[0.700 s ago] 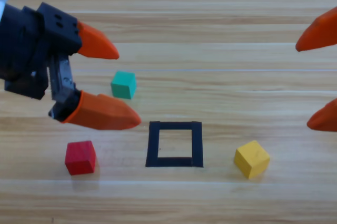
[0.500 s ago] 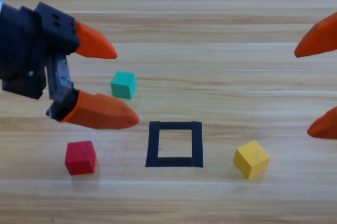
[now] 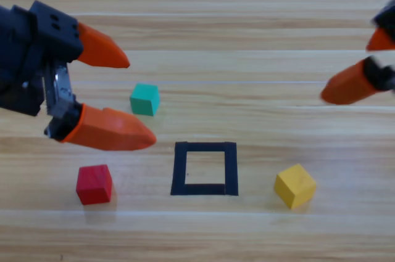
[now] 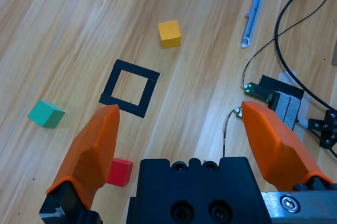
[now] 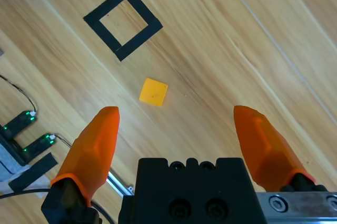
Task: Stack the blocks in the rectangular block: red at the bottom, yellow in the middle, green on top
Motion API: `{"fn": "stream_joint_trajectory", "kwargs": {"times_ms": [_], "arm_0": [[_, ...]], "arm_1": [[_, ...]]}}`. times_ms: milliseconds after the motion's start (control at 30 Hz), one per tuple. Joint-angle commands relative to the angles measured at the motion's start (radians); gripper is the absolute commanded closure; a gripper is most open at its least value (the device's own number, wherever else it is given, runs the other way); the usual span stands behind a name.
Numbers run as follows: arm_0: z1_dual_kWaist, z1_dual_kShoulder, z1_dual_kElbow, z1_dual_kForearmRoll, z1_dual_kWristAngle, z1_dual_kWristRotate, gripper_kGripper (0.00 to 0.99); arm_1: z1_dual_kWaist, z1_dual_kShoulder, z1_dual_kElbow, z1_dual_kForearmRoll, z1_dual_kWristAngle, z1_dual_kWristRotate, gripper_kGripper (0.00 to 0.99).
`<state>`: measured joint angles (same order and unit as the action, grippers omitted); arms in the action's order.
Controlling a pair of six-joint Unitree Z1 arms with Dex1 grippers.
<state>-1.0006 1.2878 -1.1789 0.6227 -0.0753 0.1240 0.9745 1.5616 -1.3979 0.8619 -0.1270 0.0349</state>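
Observation:
The red cube (image 3: 94, 184) lies at the front left, left of the black tape square (image 3: 179, 169). The yellow cube (image 3: 295, 185) lies to the square's right, and the green cube (image 3: 145, 98) sits behind and left of it. My left gripper (image 3: 141, 100) hovers open above the table on the left, with the green cube outside the gap between its jaws. My right gripper (image 3: 349, 68) hangs open at the right edge, behind the yellow cube. The left wrist view shows the green cube (image 4: 46, 114), red cube (image 4: 120, 172), yellow cube (image 4: 169, 33) and square (image 4: 138, 69). The right wrist view shows the yellow cube (image 5: 153, 91) and square (image 5: 143, 5).
Bare wood fills the inside of the tape square. On the table, the left wrist view shows black cables (image 4: 295, 8), a metal rail (image 4: 255, 8) and a small board with a green light (image 4: 258, 89).
My right gripper has swung up and left, farther into the picture. My left gripper has drifted slightly left and up. The cubes have not moved.

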Motion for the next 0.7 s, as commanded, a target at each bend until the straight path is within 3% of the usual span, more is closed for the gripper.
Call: {"fn": "stream_joint_trajectory", "kwargs": {"times_ms": [33,233,367,433,600,700], "arm_0": [[-0.024,-0.019,-0.002,0.008,0.017,-0.029,0.000],[-0.024,-0.033,-0.015,0.006,0.112,-0.124,0.000],[-0.024,-0.012,-0.044,0.006,0.252,-0.268,0.017],[-0.023,0.001,-0.051,0.006,0.290,-0.345,0.019],[-0.021,0.051,-0.070,0.006,0.500,-0.566,0.045],[0.023,0.105,-0.125,0.052,0.512,-0.656,0.045]], "arm_1": [[0.013,0.230,-0.067,0.058,-0.022,0.051,0.033],[0.009,0.296,-0.084,0.066,-0.031,0.085,0.036],[0.003,0.314,-0.076,0.066,-0.033,0.092,0.042],[0.001,0.330,-0.076,0.066,-0.033,0.094,0.044],[-0.020,0.388,-0.087,0.066,0.007,0.092,0.053],[-0.048,0.422,-0.095,0.066,0.038,0.091,0.053]]}}
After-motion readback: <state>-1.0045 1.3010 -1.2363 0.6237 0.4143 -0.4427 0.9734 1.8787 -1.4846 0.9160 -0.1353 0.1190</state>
